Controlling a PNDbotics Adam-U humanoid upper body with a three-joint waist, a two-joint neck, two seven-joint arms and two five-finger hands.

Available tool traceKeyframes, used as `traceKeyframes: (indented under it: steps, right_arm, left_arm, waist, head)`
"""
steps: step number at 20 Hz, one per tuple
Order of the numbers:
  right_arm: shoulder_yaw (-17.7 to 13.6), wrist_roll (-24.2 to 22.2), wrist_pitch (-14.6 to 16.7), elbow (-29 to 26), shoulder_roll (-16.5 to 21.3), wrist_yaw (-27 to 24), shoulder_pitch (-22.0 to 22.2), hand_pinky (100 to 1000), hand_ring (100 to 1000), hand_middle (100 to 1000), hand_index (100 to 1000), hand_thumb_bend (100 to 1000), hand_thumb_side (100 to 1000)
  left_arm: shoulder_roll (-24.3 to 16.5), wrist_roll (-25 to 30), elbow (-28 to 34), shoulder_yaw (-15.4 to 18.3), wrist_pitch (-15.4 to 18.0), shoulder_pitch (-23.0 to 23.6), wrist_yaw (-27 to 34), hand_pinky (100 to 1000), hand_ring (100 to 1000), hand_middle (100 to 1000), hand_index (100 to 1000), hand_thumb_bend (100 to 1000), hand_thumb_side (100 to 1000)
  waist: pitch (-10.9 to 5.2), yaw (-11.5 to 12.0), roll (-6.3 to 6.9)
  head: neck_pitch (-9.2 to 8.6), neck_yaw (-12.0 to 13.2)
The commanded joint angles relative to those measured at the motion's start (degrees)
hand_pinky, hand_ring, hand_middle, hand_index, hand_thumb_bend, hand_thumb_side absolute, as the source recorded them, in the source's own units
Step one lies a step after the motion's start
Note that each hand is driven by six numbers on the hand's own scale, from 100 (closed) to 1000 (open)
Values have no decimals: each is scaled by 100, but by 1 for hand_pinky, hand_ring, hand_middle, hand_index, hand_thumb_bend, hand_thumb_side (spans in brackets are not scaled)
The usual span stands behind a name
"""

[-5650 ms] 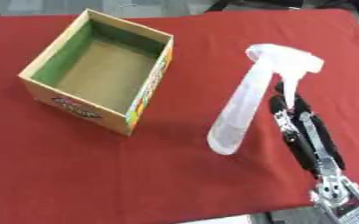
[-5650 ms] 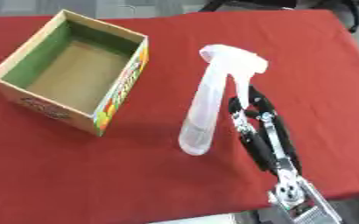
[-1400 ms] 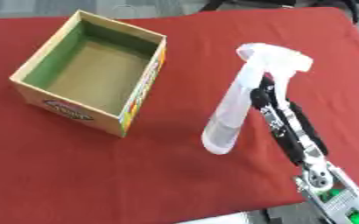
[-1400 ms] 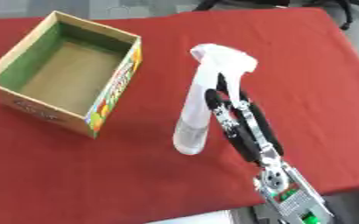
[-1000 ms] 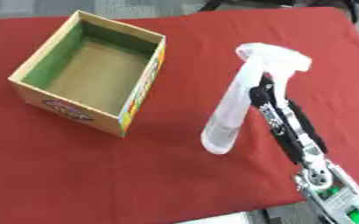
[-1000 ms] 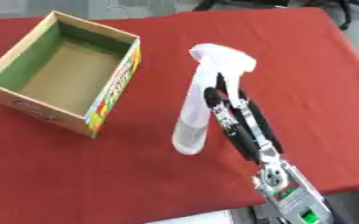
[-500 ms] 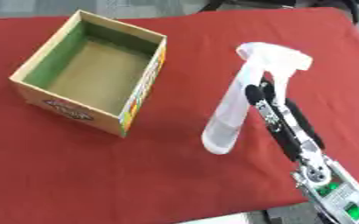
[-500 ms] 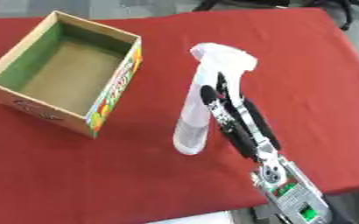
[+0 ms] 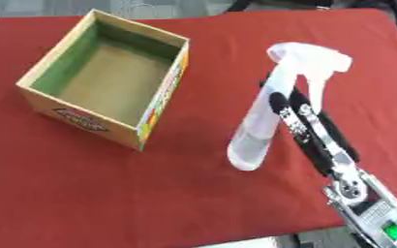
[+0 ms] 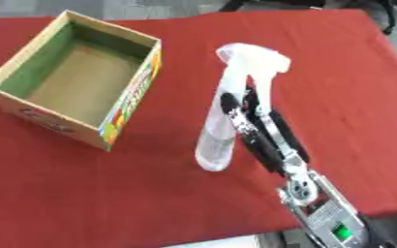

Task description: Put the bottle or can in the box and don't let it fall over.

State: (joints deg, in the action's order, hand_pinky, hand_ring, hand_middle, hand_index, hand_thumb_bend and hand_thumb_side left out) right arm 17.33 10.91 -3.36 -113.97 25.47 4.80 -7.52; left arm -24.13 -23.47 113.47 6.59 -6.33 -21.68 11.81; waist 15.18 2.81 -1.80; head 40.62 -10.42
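Currently the cardboard box (image 9: 109, 85) is sitting open-topped on the left part of the red table (image 9: 83, 193), turned at an angle. Interior is showing green walls and a plain brown floor, nothing visible inside. Outer walls are carrying colourful print, a logo on the near face and a striped panel on the right face.

The clear spray bottle (image 9: 274, 109) is standing upright on the table to the right of the box, well apart from it, white trigger head at the top. It is looking transparent, contents not discernible.

The right hand (image 9: 297, 118) is coming in from the lower right corner, its black fingers lying along the bottle's right side and touching the body below the trigger head. Fingers are looking mostly straight against it; whether a thumb is closing round the far side of the bottle, I cannot tell.

View differences: the left eye view is cutting off the silver forearm section near the bottom right edge, while the right eye view is showing more of it, a small green light (image 10: 344, 233) showing in both. Left hand is not appearing in either view.
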Motion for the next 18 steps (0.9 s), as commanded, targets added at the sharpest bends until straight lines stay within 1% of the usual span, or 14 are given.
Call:
traceKeyframes:
  steps: [1,10,18]
  right_arm:
    - [-15,-36,45,-62,124,-21,-46,846,969,897,995,149,1000]
    - [-2,-130,74,-62,167,-78,-151,847,969,916,991,125,1000]
    - [49,-224,87,-62,147,-109,-227,845,964,903,982,100,1000]
  left_arm:
    - [-65,17,112,32,6,-61,17,485,1000,1000,721,307,938]
    - [-68,38,112,24,-1,-62,11,486,1000,1000,720,307,938]
    - [-67,43,112,25,-7,-69,15,486,1000,1000,719,309,942]
  waist:
    - [-65,2,18]
    - [-67,-2,20]
    - [-73,-4,16]
  head:
    - [-81,13]
    - [-87,6]
    - [-51,6]
